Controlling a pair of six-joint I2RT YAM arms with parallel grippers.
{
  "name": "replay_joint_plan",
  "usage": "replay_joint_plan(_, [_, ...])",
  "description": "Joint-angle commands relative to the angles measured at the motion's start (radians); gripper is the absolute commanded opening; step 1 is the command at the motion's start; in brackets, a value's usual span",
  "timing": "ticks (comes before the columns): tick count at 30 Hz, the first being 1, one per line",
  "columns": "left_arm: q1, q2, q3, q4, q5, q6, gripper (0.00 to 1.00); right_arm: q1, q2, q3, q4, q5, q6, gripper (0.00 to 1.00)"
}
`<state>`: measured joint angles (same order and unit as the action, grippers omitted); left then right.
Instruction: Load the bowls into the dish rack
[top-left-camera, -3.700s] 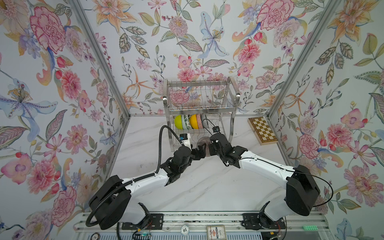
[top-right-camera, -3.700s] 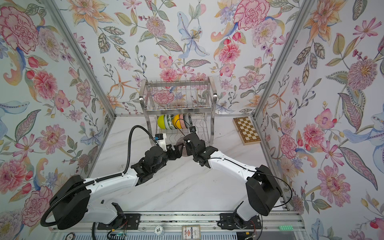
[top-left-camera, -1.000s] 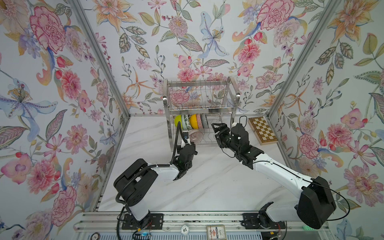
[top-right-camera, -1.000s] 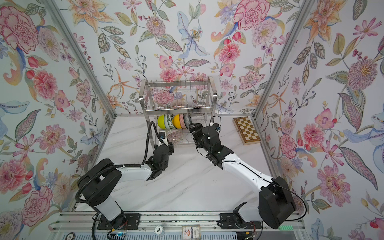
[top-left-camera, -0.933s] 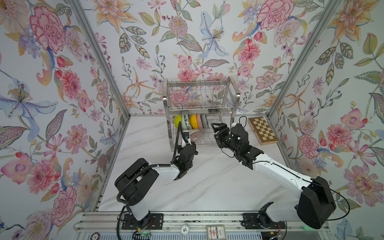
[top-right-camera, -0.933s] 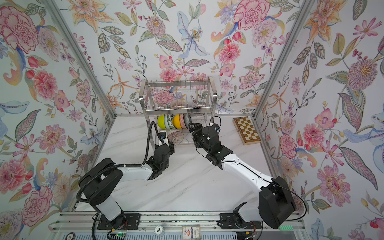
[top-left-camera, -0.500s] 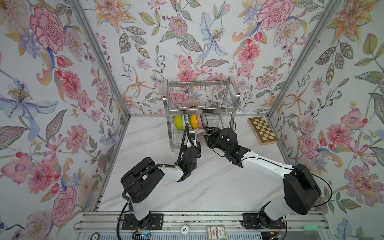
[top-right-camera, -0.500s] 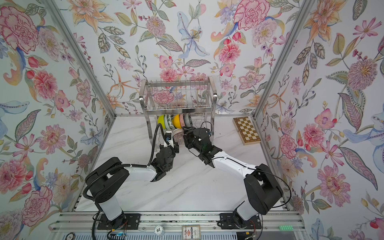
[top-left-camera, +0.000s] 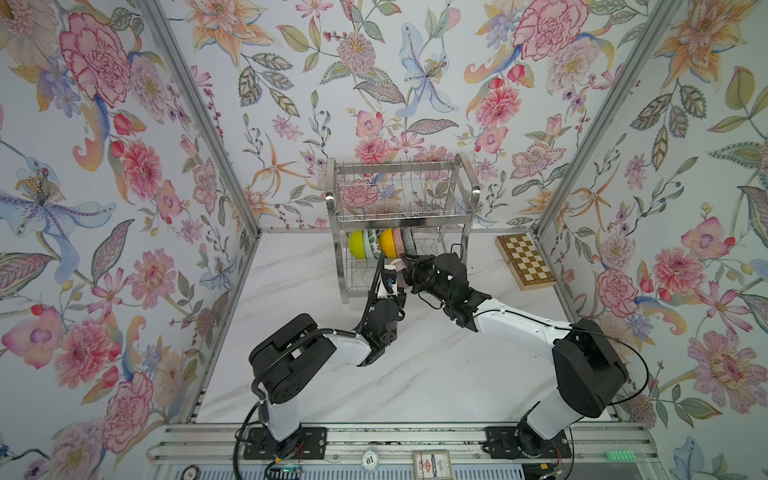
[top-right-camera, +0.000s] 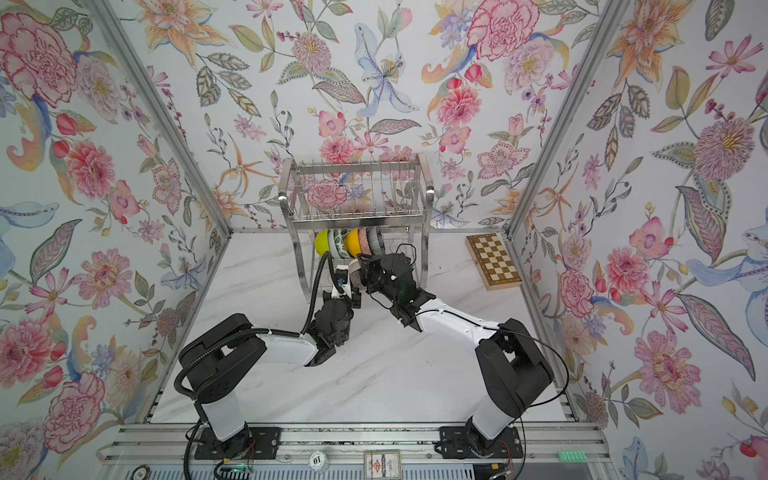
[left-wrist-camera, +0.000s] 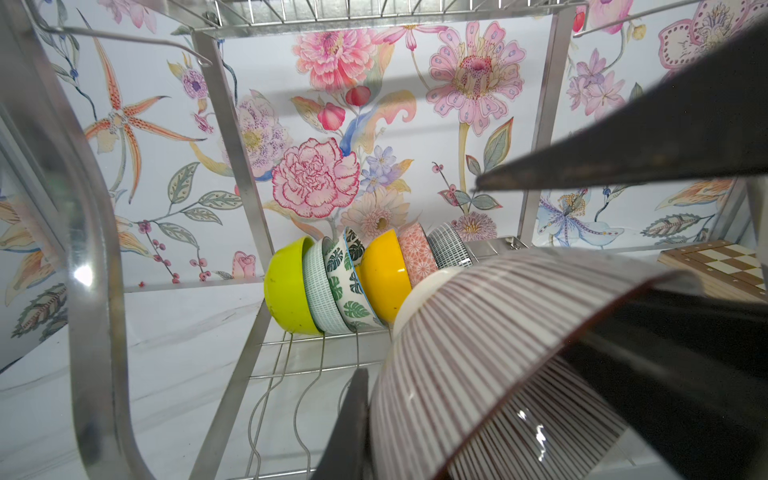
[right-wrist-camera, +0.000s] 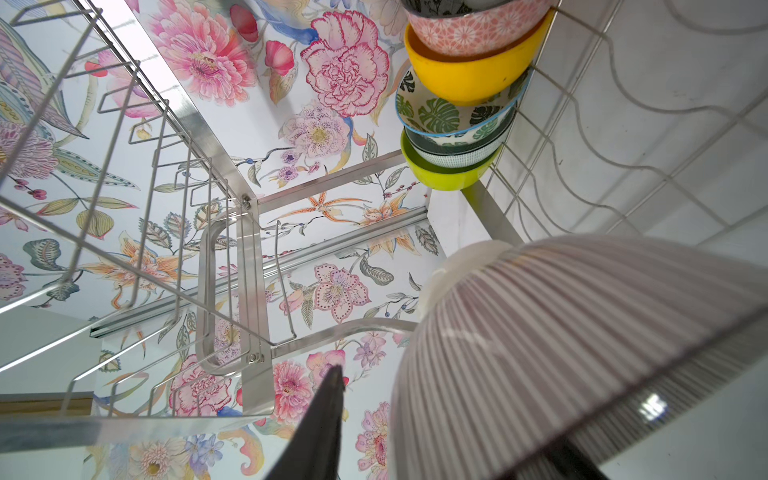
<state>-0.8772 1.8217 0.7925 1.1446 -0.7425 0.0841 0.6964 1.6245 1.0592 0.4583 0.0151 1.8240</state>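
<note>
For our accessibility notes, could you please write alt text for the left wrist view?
A striped bowl, held in the left pincer, fills the foreground. Behind it six bowls stand on edge in a row on the lower tier of the dish rack, with a chessboard beyond.

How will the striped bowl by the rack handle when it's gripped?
The striped bowl looks rigid and glazed; a bright glare spot suggests it is probably slippery. It appears ceramic, so likely fragile against the steel dish rack. Its round wall would probably roll if dropped.

Chessboard: on the marble tabletop, far right corner.
Floral walls: enclosing the tabletop on three sides.
</note>
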Motion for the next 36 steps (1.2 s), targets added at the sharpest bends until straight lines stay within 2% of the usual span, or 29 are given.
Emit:
replay_joint_plan(1, [-0.048,0.015,0.005,0.129,-0.042,0.067,0.00,0.004,-0.001,-0.002,0.068,0.009,-0.001,0.18])
replay_joint_plan(6, [-0.078,0.037,0.005,0.167,-0.059,0.113,0.00,0.007,-0.027,-0.086,0.099,0.030,0.003,0.02])
replay_joint_plan(7, [-0.078,0.037,0.005,0.161,-0.060,0.104,0.03,0.006,-0.030,-0.099,0.101,0.031,-0.001,0.00])
replay_joint_plan(15, [-0.078,0.019,0.008,0.099,-0.034,0.032,0.32,-0.005,-0.075,-0.131,0.108,0.039,-0.087,0.00])
replay_joint_plan(20, [-0.078,-0.010,-0.001,0.041,-0.016,-0.018,0.55,-0.015,-0.102,-0.139,0.103,0.049,-0.127,0.00])
replay_joint_plan(27, [-0.078,-0.089,-0.022,-0.075,0.011,-0.094,0.83,-0.040,-0.147,-0.173,0.088,0.053,-0.152,0.00])
replay_joint_plan(32, [-0.077,-0.169,-0.035,-0.181,0.065,-0.154,0.99,-0.079,-0.240,-0.218,0.016,0.051,-0.236,0.00])
replay_joint_plan(36, [-0.070,-0.207,-0.017,-0.265,0.128,-0.198,0.99,-0.135,-0.372,-0.243,-0.169,0.093,-0.382,0.00])
